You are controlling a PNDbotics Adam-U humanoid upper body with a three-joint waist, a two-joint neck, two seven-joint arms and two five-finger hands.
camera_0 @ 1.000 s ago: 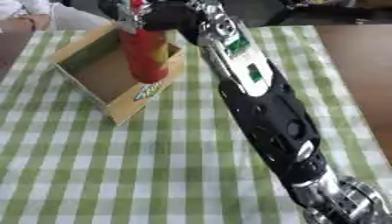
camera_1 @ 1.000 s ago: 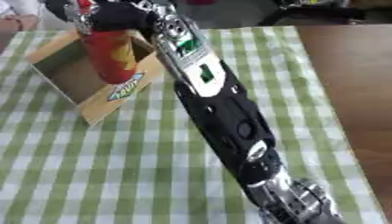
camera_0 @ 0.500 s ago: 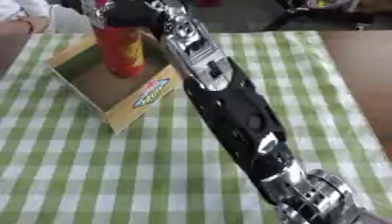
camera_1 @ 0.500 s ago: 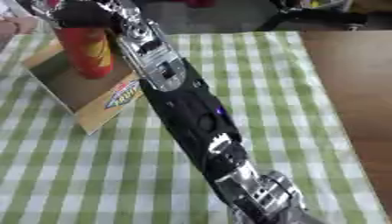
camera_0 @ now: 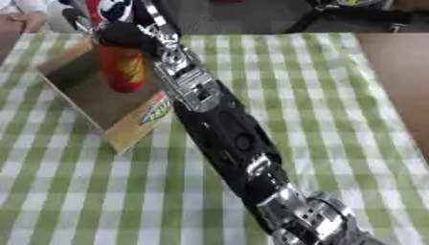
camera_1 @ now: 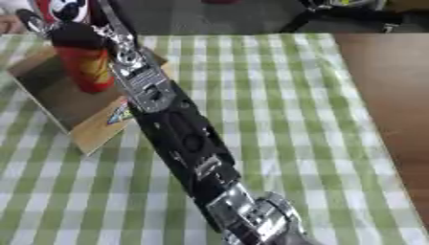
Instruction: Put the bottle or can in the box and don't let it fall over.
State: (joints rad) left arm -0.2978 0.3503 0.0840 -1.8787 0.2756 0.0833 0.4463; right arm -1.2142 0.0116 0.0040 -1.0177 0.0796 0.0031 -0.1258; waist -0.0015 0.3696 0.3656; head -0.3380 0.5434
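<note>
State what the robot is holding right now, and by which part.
The right hand holds the red can around its middle, fingers curled over it; the can is in the air over the cardboard box.

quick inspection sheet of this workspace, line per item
surface: green and white checked tablecloth over a brown wooden table
job's things: red cylindrical can held above the open brown cardboard box
clutter: nothing seen
hands: right hand around the middle of the can, black arm stretching across the cloth, fingers too dark to read; left hand not in view
cables: nothing seen
surroundings: a person's hand at the far left edge, dark stand legs behind the table
</note>
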